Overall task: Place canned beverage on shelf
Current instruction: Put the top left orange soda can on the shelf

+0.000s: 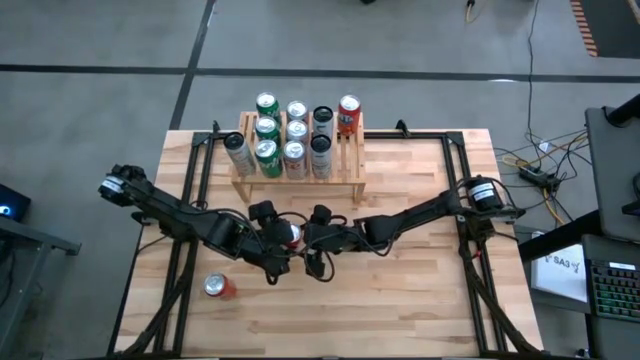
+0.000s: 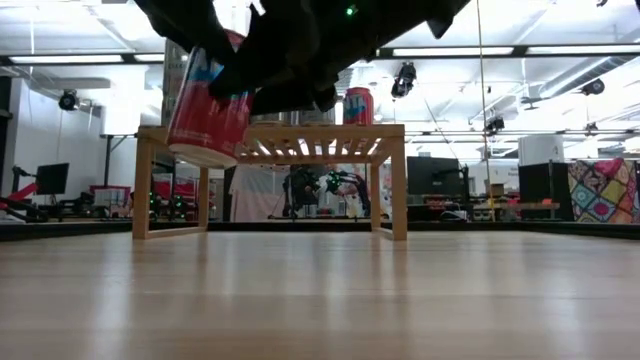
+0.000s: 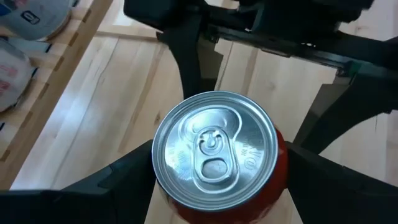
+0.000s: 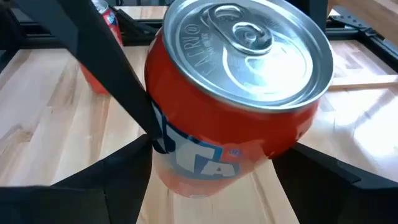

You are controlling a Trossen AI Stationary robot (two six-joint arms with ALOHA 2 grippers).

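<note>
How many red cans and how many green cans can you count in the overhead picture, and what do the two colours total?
Red cans: 3 (shelf can, held can, loose can)
Green cans: 3 (back, middle, front)
Total: 6

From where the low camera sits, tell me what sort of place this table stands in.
Most likely a robotics lab or workshop. Beyond the wooden shelf the low view shows an open hall with ceiling strip lights, monitors on benches, and another robot rig farther back.
</note>
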